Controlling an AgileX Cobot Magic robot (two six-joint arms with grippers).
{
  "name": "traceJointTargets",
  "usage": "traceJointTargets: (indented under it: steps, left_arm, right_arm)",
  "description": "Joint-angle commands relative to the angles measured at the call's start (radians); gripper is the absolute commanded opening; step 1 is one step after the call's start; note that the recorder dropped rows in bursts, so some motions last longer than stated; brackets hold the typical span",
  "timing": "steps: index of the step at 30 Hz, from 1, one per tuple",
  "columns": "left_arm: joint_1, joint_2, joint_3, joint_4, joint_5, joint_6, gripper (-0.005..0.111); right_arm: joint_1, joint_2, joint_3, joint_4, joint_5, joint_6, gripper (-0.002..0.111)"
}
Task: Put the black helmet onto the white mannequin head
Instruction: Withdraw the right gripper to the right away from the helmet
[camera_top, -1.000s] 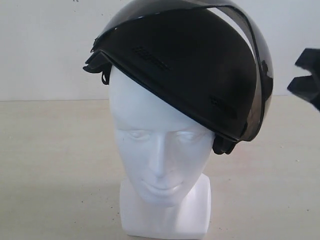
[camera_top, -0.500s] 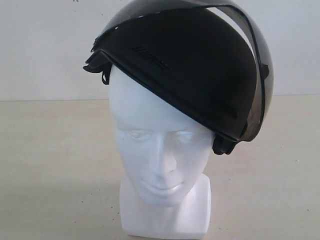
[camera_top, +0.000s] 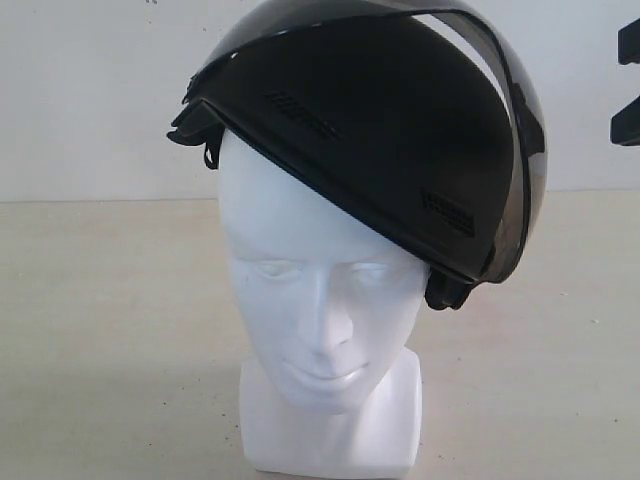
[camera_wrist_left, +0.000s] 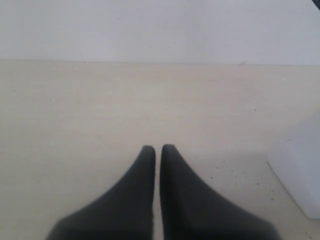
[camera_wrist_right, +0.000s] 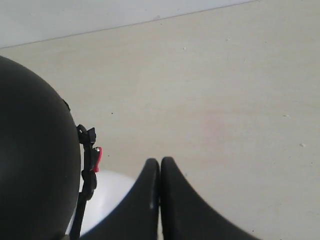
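Note:
The black helmet (camera_top: 380, 130) sits tilted on top of the white mannequin head (camera_top: 310, 300), its smoky visor (camera_top: 515, 120) raised over the crown and a strap clip hanging at the lower right. From the right wrist view the helmet's shell (camera_wrist_right: 35, 160) and its strap with a red buckle (camera_wrist_right: 90, 160) show beside a patch of the white mannequin head (camera_wrist_right: 107, 195). My right gripper (camera_wrist_right: 160, 161) is shut and empty, just clear of the helmet. A black part of the right arm (camera_top: 628, 90) shows at the exterior view's right edge. My left gripper (camera_wrist_left: 158, 148) is shut over bare table.
The pale beige table (camera_top: 100, 330) runs back to a white wall (camera_top: 80, 90). In the left wrist view a white block, probably the mannequin's neck base (camera_wrist_left: 300, 170), stands close beside the gripper.
The black arm part at the right edge left the exterior view half a second ago and now shows again, higher up. The helmet and head have not moved.

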Motion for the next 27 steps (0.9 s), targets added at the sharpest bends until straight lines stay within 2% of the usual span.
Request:
traceJointTargets:
  steps: [1, 4, 7, 14, 18, 19, 20, 22, 24, 27]
  left_arm:
    - [0.0, -0.003, 0.003, 0.011, -0.023, 0.007, 0.004]
    - [0.0, -0.003, 0.003, -0.063, -0.122, 0.007, 0.004]
    - [0.0, -0.003, 0.003, -0.071, -0.247, 0.007, 0.004]
    - [0.0, -0.003, 0.003, -0.071, -0.827, -0.25, 0.004]
    - [0.0, -0.003, 0.003, -0.06, -1.155, -0.265, 0.004]
    - [0.0, -0.003, 0.003, -0.059, -1.13, -0.289, 0.004]
    - [0.0, -0.003, -0.009, -0.064, -1.04, -0.382, 0.004]
    - [0.0, -0.003, -0.094, -0.065, -0.658, -0.549, 0.004]
    - [0.0, 0.013, -0.172, -0.049, -0.403, -0.552, 0.004]
    - [0.0, 0.08, -0.285, -0.013, -0.257, -0.523, 0.004]
  right_arm:
    - [-0.007, 0.004, -0.008, -0.001, -0.013, -0.01, 0.0]
    - [-0.007, 0.006, -0.008, 0.001, -0.016, -0.01, 0.0]
    - [-0.007, 0.007, -0.008, 0.019, -0.018, -0.01, 0.0]
    - [-0.007, 0.022, -0.008, 0.105, 0.023, -0.066, 0.0]
    - [-0.007, 0.069, -0.008, 0.179, 0.081, -0.118, 0.0]
    - [-0.007, 0.08, -0.008, 0.205, 0.093, -0.139, 0.0]
    - [-0.007, 0.088, -0.008, 0.22, 0.096, -0.151, 0.0]
    - [-0.007, 0.097, -0.008, 0.227, 0.089, -0.161, 0.0]
    - [-0.007, 0.097, -0.008, 0.232, 0.081, -0.166, 0.0]
    - [-0.007, 0.097, -0.008, 0.232, 0.067, -0.168, 0.0]
